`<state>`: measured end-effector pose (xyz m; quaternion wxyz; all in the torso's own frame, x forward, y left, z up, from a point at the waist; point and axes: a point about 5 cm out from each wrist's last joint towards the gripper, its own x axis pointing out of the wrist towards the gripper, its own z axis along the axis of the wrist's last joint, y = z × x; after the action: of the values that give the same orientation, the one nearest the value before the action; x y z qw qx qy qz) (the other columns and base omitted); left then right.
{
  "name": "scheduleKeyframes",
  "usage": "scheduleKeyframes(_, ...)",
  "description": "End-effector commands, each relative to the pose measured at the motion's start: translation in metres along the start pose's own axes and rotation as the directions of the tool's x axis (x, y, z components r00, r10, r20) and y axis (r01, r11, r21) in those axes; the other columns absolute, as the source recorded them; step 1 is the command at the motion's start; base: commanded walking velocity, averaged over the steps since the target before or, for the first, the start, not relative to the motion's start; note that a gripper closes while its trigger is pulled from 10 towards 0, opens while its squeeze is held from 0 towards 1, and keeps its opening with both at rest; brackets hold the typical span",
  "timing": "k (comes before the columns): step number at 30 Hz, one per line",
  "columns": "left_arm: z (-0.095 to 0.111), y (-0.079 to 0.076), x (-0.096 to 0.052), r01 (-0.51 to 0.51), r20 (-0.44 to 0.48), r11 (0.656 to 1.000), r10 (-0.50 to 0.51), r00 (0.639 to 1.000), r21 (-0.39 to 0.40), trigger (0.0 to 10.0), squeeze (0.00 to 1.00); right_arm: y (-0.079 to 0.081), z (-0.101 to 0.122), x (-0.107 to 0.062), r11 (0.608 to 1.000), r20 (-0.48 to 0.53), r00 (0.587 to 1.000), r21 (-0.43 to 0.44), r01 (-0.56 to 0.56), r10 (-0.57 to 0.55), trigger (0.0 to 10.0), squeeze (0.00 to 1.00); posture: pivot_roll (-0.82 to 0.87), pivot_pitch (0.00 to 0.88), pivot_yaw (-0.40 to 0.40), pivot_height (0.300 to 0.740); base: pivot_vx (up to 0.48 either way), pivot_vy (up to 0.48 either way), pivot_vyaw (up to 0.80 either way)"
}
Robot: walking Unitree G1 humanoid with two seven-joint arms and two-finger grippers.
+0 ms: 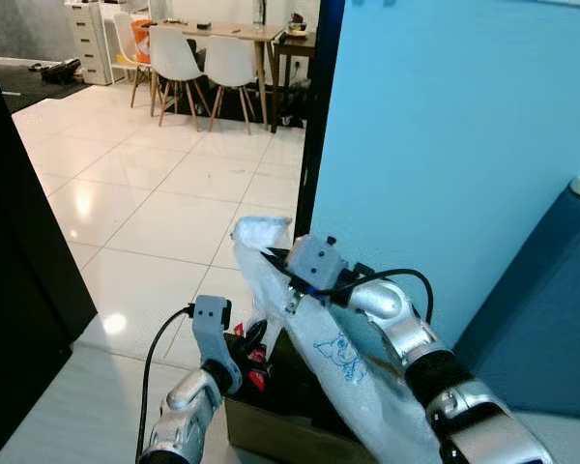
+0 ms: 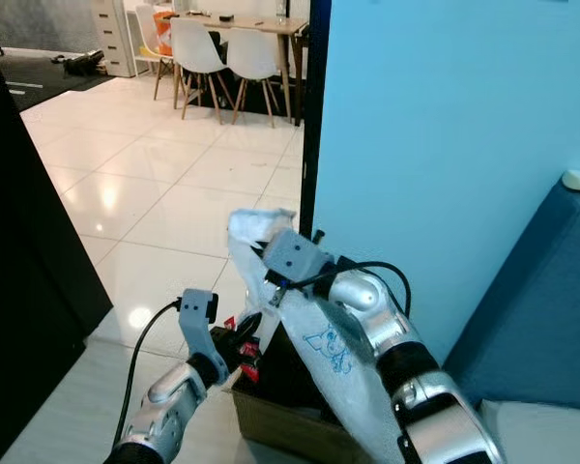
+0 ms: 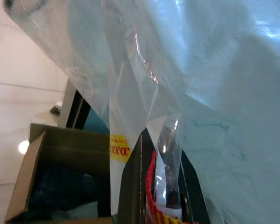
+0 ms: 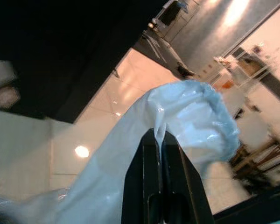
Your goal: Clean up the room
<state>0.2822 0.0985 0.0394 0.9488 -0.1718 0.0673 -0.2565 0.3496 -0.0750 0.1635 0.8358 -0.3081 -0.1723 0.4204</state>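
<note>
A light blue wall (image 1: 445,145) stands as the landmark: at its far end, across the glossy white tiled floor (image 1: 164,193), a wooden table (image 1: 217,31) has 3 white chairs (image 1: 201,63), and a blue sofa (image 1: 551,319) sits against its near end.

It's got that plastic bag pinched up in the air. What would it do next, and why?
Probably lower it. The right gripper is shut on the pale blue translucent plastic bag, which hangs over the open brown cardboard box of clutter. The left gripper is at the box too, so easing the bag down inside seems likely.
</note>
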Motion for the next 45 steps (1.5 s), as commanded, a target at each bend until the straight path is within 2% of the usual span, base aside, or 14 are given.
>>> scheduleKeyframes(1, -0.008, -0.005, -0.007, 0.015, -0.032, 1.0, -0.015, 0.999, -0.009, 10.0, 0.0, -0.007, 0.006, 0.009, 0.992, -0.003, 1.0, -0.124, 0.02, -0.02, 10.0, 0.0, 0.03, 0.109, -0.063, 0.708, 0.0, 0.0, 0.0)
scheduleKeyframes(5, -0.011, -0.011, -0.03, 0.019, -0.05, 1.0, -0.019, 0.999, -0.004, 10.0, 0.0, -0.02, 0.014, 0.018, 0.955, -0.002, 1.0, -0.296, 0.021, -0.022, 10.0, 0.0, 0.08, 0.196, -0.058, 0.708, 0.0, 0.0, 0.0)
scheduleKeyframes(15, -0.009, -0.013, -0.057, -0.004, -0.067, 1.0, 0.004, 0.998, 0.004, 10.0, 0.0, 0.001, 0.012, 0.022, 0.921, -0.01, 0.994, -0.376, -0.102, 0.106, 10.0, 0.0, 0.13, 0.269, -0.049, 0.708, 0.0, 0.0, 0.0)
scheduleKeyframes(16, -0.007, -0.014, -0.065, -0.015, -0.069, 1.0, 0.015, 0.998, 0.002, 10.0, 0.0, 0.003, 0.008, 0.023, 0.879, -0.05, 0.994, -0.464, -0.113, 0.101, 10.0, 0.0, 0.15, 0.303, -0.04, 0.708, 0.0, 0.0, 0.0)
scheduleKeyframes(17, -0.007, -0.014, -0.065, -0.015, -0.069, 1.0, 0.015, 0.998, 0.002, 10.0, 0.0, 0.003, 0.008, 0.023, 0.879, -0.05, 0.994, -0.464, -0.113, 0.101, 10.0, 0.0, 0.15, 0.303, -0.04, 0.708, 0.0, 0.0, 0.0)
scheduleKeyframes(19, -0.004, -0.02, -0.077, -0.025, -0.079, 1.0, 0.025, 0.997, -0.001, 10.0, 0.0, -0.008, 0.001, 0.022, 0.76, -0.104, 0.994, -0.643, -0.092, 0.033, 10.0, 0.0, 0.16, 0.323, -0.033, 0.708, 0.0, 0.0, 0.0)
scheduleKeyframes(20, -0.004, -0.02, -0.077, -0.025, -0.079, 1.0, 0.025, 0.997, -0.001, 10.0, 0.0, -0.008, 0.001, 0.022, 0.76, -0.104, 0.994, -0.643, -0.092, 0.033, 10.0, 0.0, 0.16, 0.323, -0.033, 0.708, 0.0, 0.0, 0.0)
scheduleKeyframes(23, -0.001, -0.027, -0.086, -0.023, -0.1, 1.0, 0.022, 0.995, -0.008, 10.0, 0.0, -0.021, -0.002, 0.021, 0.648, -0.104, 0.994, -0.759, -0.061, -0.028, 10.0, 0.0, 0.17, 0.33, -0.032, 0.708, 0.0, 0.0, 0.0)
scheduleKeyframes(32, 0.0, -0.032, -0.09, -0.023, -0.119, 1.0, 0.022, 0.993, -0.007, 10.0, 0.0, -0.055, -0.006, 0.008, 0.531, -0.147, 0.978, -0.846, -0.048, -0.145, 10.0, 0.0, 0.18, 0.34, -0.036, 0.708, 0.0, 0.0, 0.0)
scheduleKeyframes(33, 0.001, -0.033, -0.091, -0.028, -0.122, 1.0, 0.027, 0.992, -0.008, 10.0, 0.0, -0.07, -0.005, 0.002, 0.489, -0.15, 0.971, -0.871, -0.042, -0.184, 10.0, 0.0, 0.18, 0.337, -0.038, 0.708, 0.0, 0.0, 0.0)
scheduleKeyframes(40, 0.001, -0.035, -0.092, -0.029, -0.128, 1.0, 0.028, 0.991, -0.009, 10.0, 0.0, -0.075, -0.007, -0.002, 0.441, -0.161, 0.97, -0.895, -0.065, -0.182, 10.0, 0.0, 0.18, 0.335, -0.04, 0.708, 0.0, 0.0, 0.0)
scheduleKeyframes(41, 0.003, -0.038, -0.095, -0.034, -0.138, 0.999, 0.032, 0.99, -0.014, 10.0, 0.0, -0.077, -0.017, -0.012, 0.373, -0.2, 0.964, -0.92, -0.122, -0.177, 10.0, 0.0, 0.19, 0.336, -0.042, 0.708, 0.0, 0.0, 0.0)
scheduleKeyframes(42, 0.004, -0.038, -0.095, -0.037, -0.141, 0.999, 0.034, 0.989, -0.016, 10.0, 0.0, -0.078, -0.021, -0.017, 0.35, -0.22, 0.96, -0.925, -0.148, -0.176, 10.0, 0.0, 0.19, 0.336, -0.042, 0.708, 0.0, 0.0, 0.0)
scheduleKeyframes(45, 0.004, -0.038, -0.096, -0.039, -0.143, 0.999, 0.036, 0.989, -0.016, 10.0, 0.0, -0.079, -0.026, -0.023, 0.336, -0.258, 0.951, -0.922, -0.19, -0.171, 10.0, 0.0, 0.19, 0.332, -0.044, 0.708, 0.0, 0.0, 0.0)
